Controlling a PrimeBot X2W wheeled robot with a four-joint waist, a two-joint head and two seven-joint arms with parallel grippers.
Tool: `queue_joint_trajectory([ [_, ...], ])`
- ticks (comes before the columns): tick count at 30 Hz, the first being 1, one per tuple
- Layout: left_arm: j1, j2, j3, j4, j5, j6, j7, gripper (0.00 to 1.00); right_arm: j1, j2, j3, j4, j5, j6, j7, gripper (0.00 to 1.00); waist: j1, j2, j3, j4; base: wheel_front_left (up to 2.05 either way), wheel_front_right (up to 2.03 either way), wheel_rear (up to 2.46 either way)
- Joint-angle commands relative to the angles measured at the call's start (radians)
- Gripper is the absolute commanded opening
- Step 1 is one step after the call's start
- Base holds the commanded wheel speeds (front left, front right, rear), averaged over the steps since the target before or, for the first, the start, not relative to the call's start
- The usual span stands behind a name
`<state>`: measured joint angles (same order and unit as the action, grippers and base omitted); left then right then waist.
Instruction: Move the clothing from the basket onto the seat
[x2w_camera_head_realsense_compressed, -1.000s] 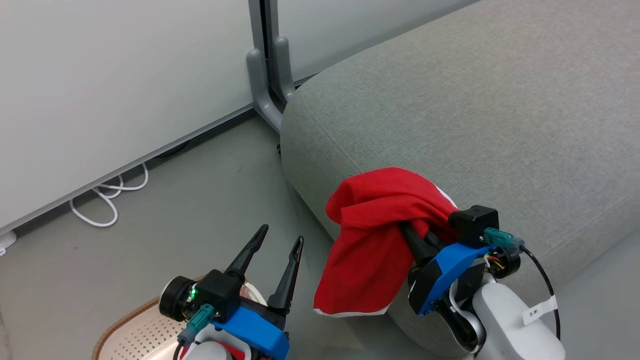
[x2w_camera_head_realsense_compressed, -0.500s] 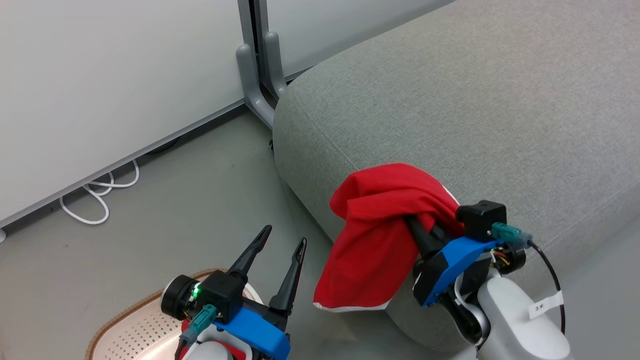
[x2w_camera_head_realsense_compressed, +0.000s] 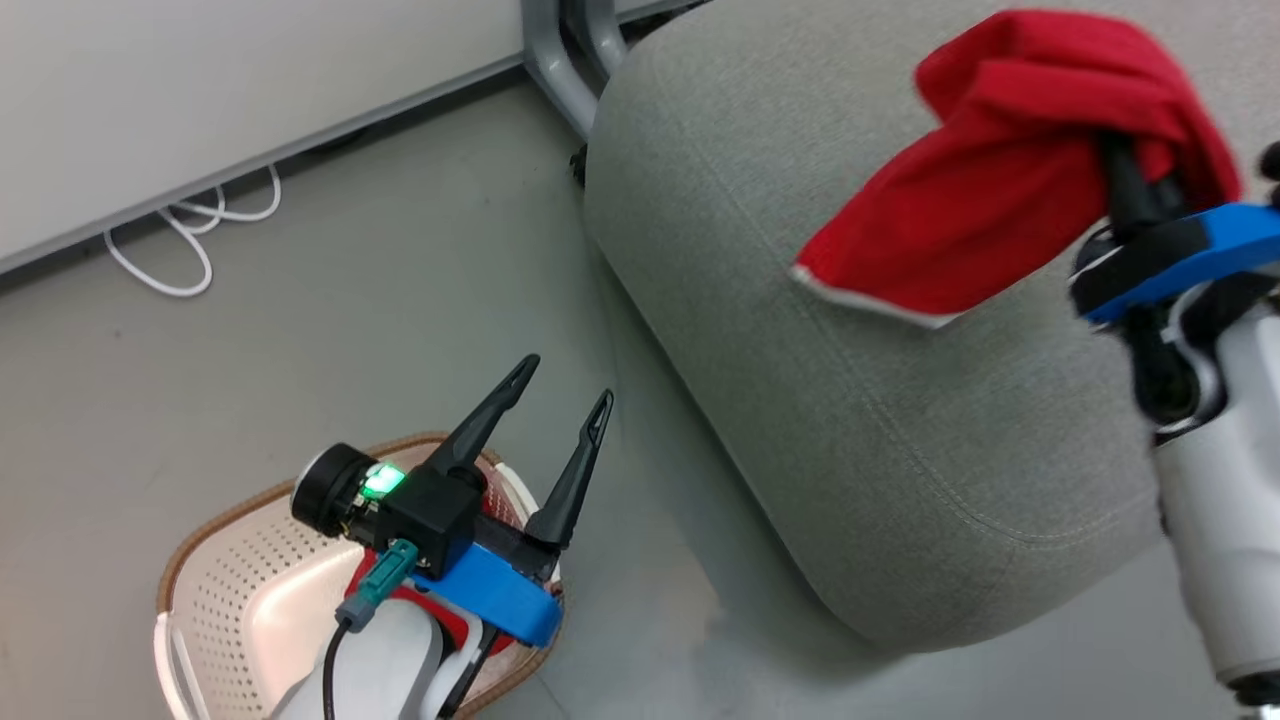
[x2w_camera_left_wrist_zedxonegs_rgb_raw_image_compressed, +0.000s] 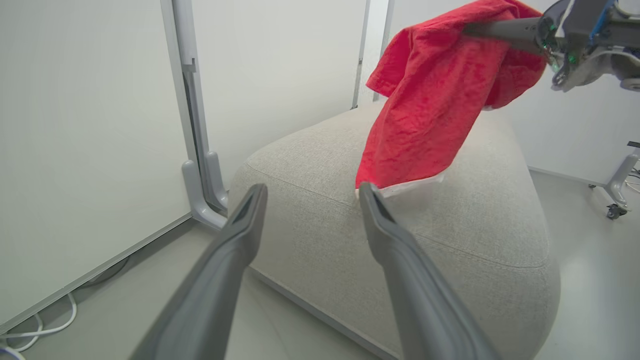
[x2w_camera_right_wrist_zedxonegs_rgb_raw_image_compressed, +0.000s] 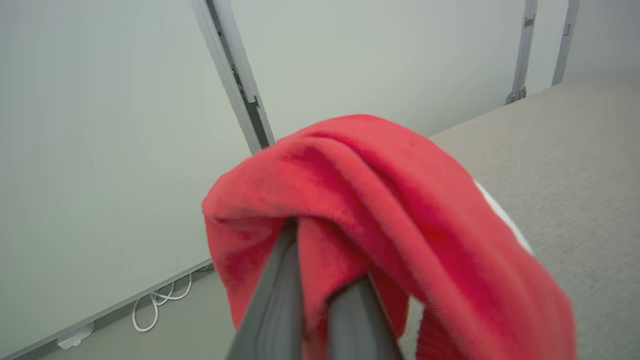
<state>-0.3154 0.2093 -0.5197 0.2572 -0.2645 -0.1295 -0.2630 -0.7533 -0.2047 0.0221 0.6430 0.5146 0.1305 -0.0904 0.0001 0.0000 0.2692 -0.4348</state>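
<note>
The basket (x2w_camera_head_realsense_compressed: 225, 575) stands on the floor (x2w_camera_head_realsense_compressed: 350, 330) just off the rounded corner of the seat (x2w_camera_head_realsense_compressed: 850, 400), an oval tub of cream-white plastic pierced with rows of small holes, edged with a brown woven-look rim and carrying a white handle (x2w_camera_head_realsense_compressed: 165, 650) on its side; inside it, a patch of red clothing (x2w_camera_head_realsense_compressed: 447, 622) shows beneath the blue-bodied wrist of the left gripper (x2w_camera_head_realsense_compressed: 567, 378), and how much more lies there is hidden by the arm. The left gripper hangs above the basket with its two long dark tapering fingers spread apart and nothing between them. The right gripper (x2w_camera_right_wrist_zedxonegs_rgb_raw_image_compressed: 315, 280) has its fingers clenched together on a red garment (x2w_camera_head_realsense_compressed: 1000, 180), which is bunched over their tips and droops away in soft, crumpled folds; it hangs in the air over the top of the seat near the seat's front edge, and a narrow white hem runs along its lowest border. Whether that hem brushes the upholstery cannot be told. The seat is a big block of grey woven fabric, its corners rounded and a stitched seam running around its top edge and down its corner. The floor is smooth, matt grey. Behind the seat, pale smooth wall panels (x2w_camera_head_realsense_compressed: 200, 80) meet at a grey metal post foot (x2w_camera_head_realsense_compressed: 560, 60), and a looped white cable (x2w_camera_head_realsense_compressed: 190, 240) lies on the floor along the foot of the panels
</note>
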Motion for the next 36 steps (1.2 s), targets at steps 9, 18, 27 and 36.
queue_joint_trajectory([
  [9,-0.097,0.066,-0.022,-0.072,0.024,-0.001,-0.003,1.00,-0.181,-0.124,-0.295,0.130,0.011,0.000,-0.111,0.00,-0.0001,0.0000,0.219,0.142,0.00,0.00,0.00],
  [18,-0.135,0.104,-0.026,-0.178,0.055,0.008,0.000,1.00,-0.264,-0.169,-0.485,0.265,-0.084,0.000,-0.169,0.00,-0.0001,0.0000,0.371,0.199,0.00,0.00,0.00],
  [27,-0.131,0.138,-0.015,-0.255,0.061,0.028,0.023,1.00,-0.271,-0.129,-0.573,0.312,-0.154,0.000,-0.176,0.00,-0.0001,0.0000,0.441,0.194,0.00,0.00,0.00],
  [36,-0.147,0.136,-0.012,-0.260,0.054,0.038,0.025,1.00,-0.257,-0.095,-0.616,0.306,-0.199,0.000,-0.175,1.00,-0.0001,0.0000,0.442,0.192,0.00,0.00,0.00],
])
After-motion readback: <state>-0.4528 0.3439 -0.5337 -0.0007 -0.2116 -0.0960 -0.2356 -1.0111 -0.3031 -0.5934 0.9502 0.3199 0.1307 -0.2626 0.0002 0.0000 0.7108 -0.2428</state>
